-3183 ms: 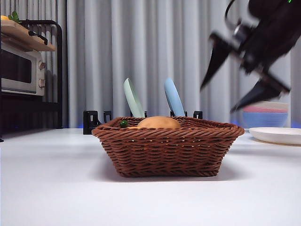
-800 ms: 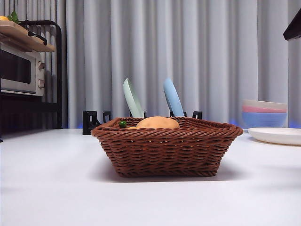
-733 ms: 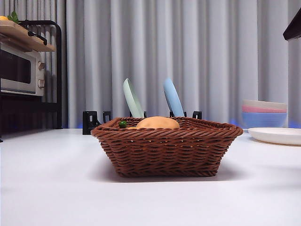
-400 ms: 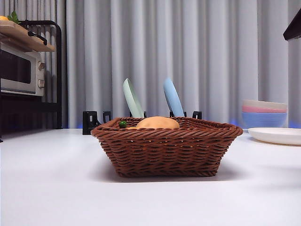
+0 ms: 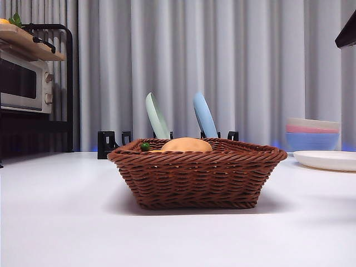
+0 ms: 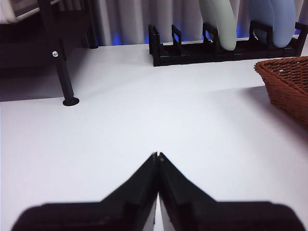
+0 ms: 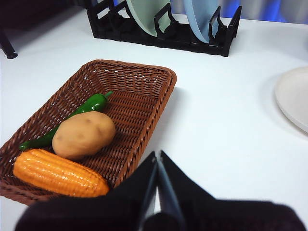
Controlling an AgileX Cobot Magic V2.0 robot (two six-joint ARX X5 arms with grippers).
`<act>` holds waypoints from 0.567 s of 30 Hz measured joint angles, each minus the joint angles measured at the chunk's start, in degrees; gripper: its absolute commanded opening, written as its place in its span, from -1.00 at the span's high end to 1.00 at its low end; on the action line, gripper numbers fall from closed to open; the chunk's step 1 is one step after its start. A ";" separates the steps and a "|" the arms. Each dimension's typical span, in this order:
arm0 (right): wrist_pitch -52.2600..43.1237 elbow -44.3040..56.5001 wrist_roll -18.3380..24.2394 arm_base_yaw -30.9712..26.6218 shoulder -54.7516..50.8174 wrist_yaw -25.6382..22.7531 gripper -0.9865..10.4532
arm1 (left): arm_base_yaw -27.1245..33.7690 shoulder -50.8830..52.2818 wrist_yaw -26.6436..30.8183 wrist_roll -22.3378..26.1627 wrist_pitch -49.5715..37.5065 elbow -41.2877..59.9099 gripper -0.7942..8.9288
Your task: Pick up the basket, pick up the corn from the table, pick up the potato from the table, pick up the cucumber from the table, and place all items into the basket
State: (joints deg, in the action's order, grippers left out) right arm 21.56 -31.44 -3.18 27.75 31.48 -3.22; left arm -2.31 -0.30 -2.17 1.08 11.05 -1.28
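The brown wicker basket (image 5: pixel 197 173) stands on the white table in the middle of the front view. The right wrist view shows the basket (image 7: pixel 144 77) holding the tan potato (image 7: pixel 83 134), the orange corn (image 7: pixel 57 173) and the dark green cucumber (image 7: pixel 72 118). In the front view only the potato's top (image 5: pixel 186 145) and a green tip of the cucumber (image 5: pixel 145 147) rise above the rim. My right gripper (image 7: pixel 157 156) is shut and empty, above and beside the basket. My left gripper (image 6: pixel 157 155) is shut and empty over bare table, the basket's corner (image 6: pixel 286 79) off to one side.
A black rack (image 5: pixel 111 143) holds a green plate (image 5: pixel 157 115) and a blue plate (image 5: pixel 204 115) behind the basket. A microwave (image 5: pixel 25 80) on a black stand is at the far left. Stacked bowls (image 5: pixel 312 133) and a white plate (image 5: pixel 326 159) are at the right.
The arm that hung open at the upper right 3.7 s ago has withdrawn to a black tip at the top right corner. Nothing has moved over the last second.
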 measured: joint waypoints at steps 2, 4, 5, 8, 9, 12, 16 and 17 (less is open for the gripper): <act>0.07 -0.02 -0.02 0.00 0.00 0.00 0.82 | 0.00 -0.07 0.28 0.00 0.00 0.00 0.84; 0.09 0.00 -0.02 0.00 0.00 0.00 0.82 | 0.00 -0.07 0.44 0.00 0.00 0.00 0.84; 0.09 -0.02 -0.02 0.00 0.00 0.00 0.82 | 0.00 -0.07 0.46 0.00 0.00 0.00 0.84; 0.09 0.00 -0.02 0.00 0.00 0.00 0.82 | 0.00 -0.07 0.46 0.00 0.00 0.00 0.84; 0.09 0.00 -0.02 0.00 0.00 0.00 0.82 | 0.00 -0.07 0.46 0.00 0.00 0.00 0.84; 0.09 0.00 -0.02 0.00 0.00 0.00 0.82 | 0.00 -0.07 0.48 0.00 0.00 0.00 0.84; 0.09 0.00 -0.02 0.00 0.00 0.00 0.82 | 0.00 -0.07 0.46 0.00 0.00 0.00 0.84; 0.09 0.00 -0.02 0.00 0.00 0.00 0.82 | 0.00 -0.07 0.48 0.00 0.00 0.00 0.84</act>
State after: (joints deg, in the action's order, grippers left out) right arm 21.65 -31.44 -3.20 27.75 31.48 -3.22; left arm -2.31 -0.36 -1.69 1.08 11.05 -1.28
